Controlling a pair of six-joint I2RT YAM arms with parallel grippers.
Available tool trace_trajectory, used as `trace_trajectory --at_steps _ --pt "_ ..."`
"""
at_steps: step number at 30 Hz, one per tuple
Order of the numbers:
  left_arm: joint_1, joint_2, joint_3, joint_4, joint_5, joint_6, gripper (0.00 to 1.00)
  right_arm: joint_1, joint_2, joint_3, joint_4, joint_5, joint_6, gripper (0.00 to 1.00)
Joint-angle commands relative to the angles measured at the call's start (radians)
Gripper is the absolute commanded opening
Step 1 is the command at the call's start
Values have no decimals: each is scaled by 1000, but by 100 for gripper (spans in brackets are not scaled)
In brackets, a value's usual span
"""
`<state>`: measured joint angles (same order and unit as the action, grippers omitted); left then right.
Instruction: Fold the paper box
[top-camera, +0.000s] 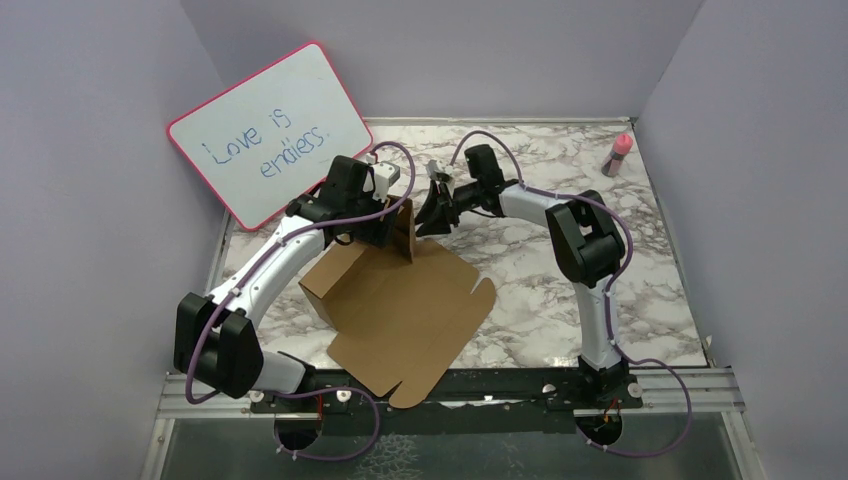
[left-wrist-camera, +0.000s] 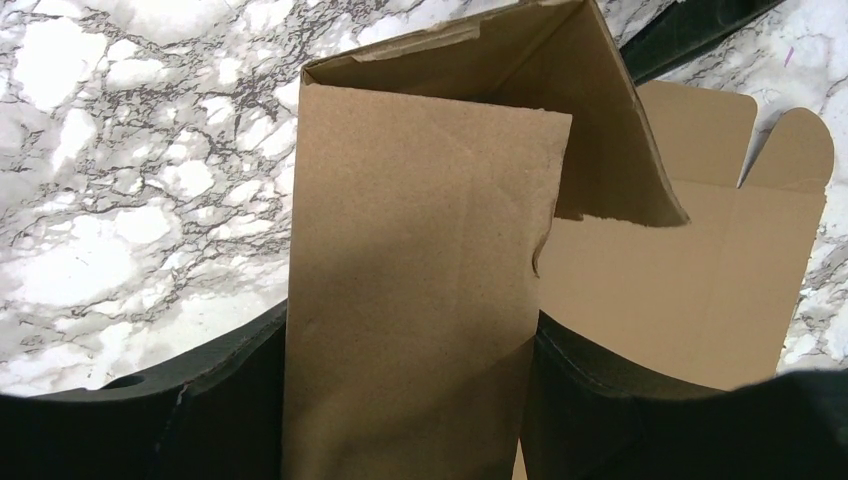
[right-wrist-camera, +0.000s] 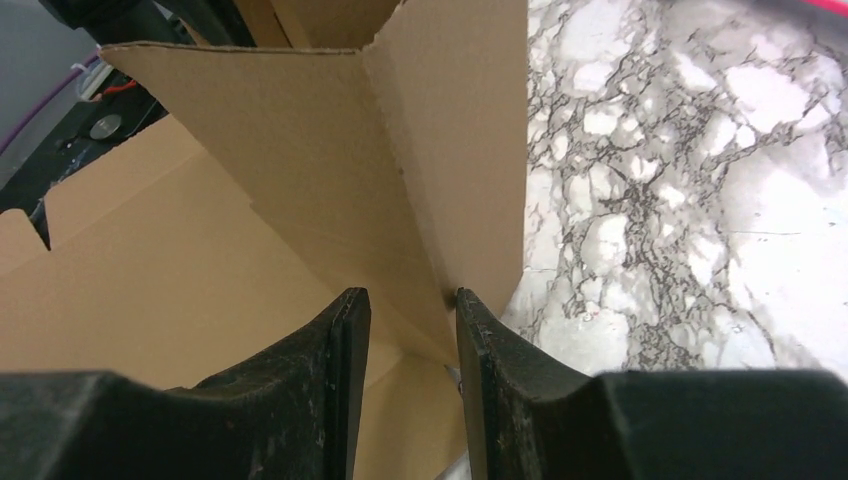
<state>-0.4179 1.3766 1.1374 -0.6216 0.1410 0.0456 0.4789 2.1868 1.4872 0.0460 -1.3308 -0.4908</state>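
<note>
The paper box (top-camera: 405, 310) is a brown cardboard sheet lying mostly flat mid-table, with its left wall (top-camera: 325, 278) raised and a far flap (top-camera: 404, 232) standing upright. My left gripper (top-camera: 385, 228) is at that flap. In the left wrist view its jaws (left-wrist-camera: 410, 400) are wide open, and the raised left wall fills the gap between them. My right gripper (top-camera: 437, 213) is just right of the flap. In the right wrist view it (right-wrist-camera: 410, 300) is narrowly open around the folded corner (right-wrist-camera: 400, 170). Its right fingertip (right-wrist-camera: 475, 320) touches the cardboard.
A pink-framed whiteboard (top-camera: 265, 135) leans against the back left wall, close behind the left arm. A small pink bottle (top-camera: 620, 152) stands at the far right corner. The box's near flaps (top-camera: 400, 385) overhang the metal rail (top-camera: 500, 385) at the table's front edge.
</note>
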Motion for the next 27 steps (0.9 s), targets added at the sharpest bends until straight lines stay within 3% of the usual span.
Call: trace_trajectory --at_steps 1,8,16,20,27 --pt "6 16 31 18 -12 -18 68 31 -61 -31 4 -8 2 41" --pt "7 12 30 24 42 -16 68 58 -109 -156 307 126 170 41" --pt "10 6 25 31 112 -11 68 86 -136 -246 522 317 275 40" --pt "13 5 24 34 116 -13 68 106 -132 -254 567 337 299 36" --pt "25 2 21 42 173 -15 68 140 -108 -223 553 316 290 36"
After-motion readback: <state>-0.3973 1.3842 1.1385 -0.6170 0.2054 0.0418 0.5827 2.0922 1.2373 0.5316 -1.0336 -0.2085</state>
